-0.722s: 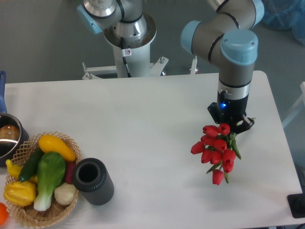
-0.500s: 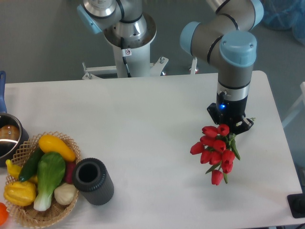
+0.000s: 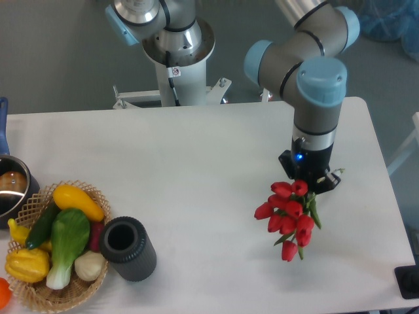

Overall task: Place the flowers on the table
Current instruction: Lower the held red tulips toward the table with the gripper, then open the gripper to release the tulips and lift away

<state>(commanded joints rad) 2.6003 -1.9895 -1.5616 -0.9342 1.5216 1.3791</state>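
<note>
The flowers [image 3: 287, 216], a bunch of red tulips with green leaves, hang tilted at the right side of the white table [image 3: 196, 157], heads pointing toward the front. My gripper [image 3: 310, 182] sits just above them, shut on the stems, which are hidden under its body. I cannot tell whether the heads touch the tabletop.
A wicker basket [image 3: 78, 288] of colourful vegetables stands at the front left, a black cylinder [image 3: 127, 248] beside it. A metal pot [image 3: 12, 190] sits at the left edge. A second arm's base [image 3: 175, 46] stands behind the table.
My gripper and the flowers have moved slightly left and toward the front of the table.
</note>
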